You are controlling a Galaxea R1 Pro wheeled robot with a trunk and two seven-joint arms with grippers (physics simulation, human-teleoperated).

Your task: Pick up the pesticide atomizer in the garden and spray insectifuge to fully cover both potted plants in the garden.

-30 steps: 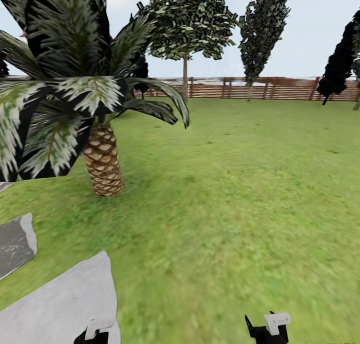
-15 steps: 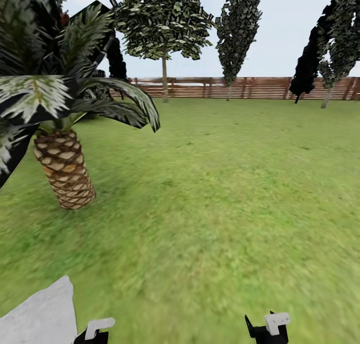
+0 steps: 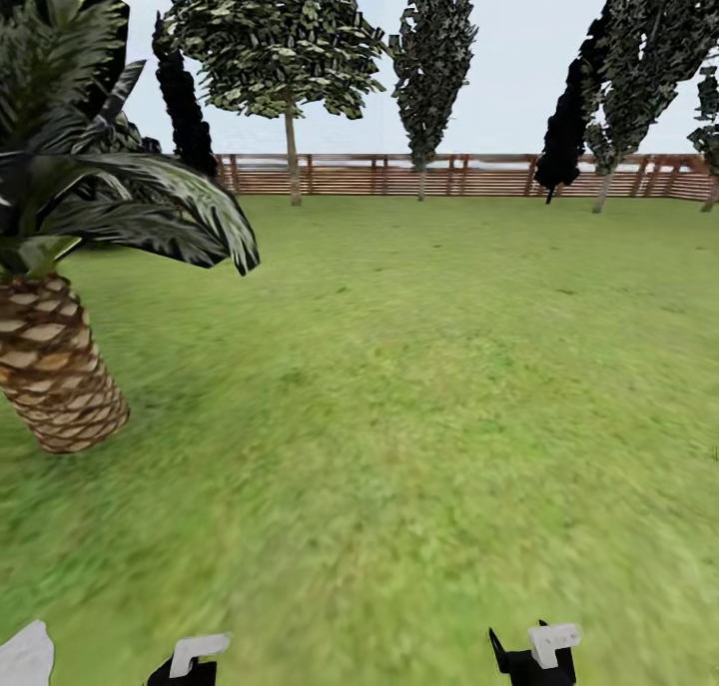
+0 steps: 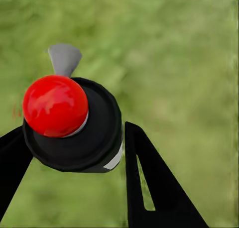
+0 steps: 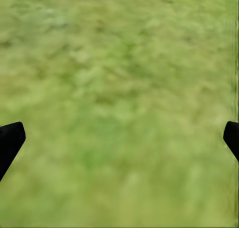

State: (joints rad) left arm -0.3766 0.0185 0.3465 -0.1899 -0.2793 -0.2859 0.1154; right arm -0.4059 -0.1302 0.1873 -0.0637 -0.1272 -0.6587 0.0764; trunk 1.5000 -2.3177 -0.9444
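Left wrist view: left gripper [image 4: 74, 153] is clamped on the pesticide atomizer [image 4: 72, 123]. Right gripper [image 5: 119, 138] is spread, empty. Lawn [image 3: 419, 386] lies beyond, palm [image 3: 60, 366] alongside. Pickup done; both plants unsprayed.

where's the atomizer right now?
The pesticide atomizer sits between the left gripper's fingers in the left wrist view, seen from above with its red top, over bare lawn.
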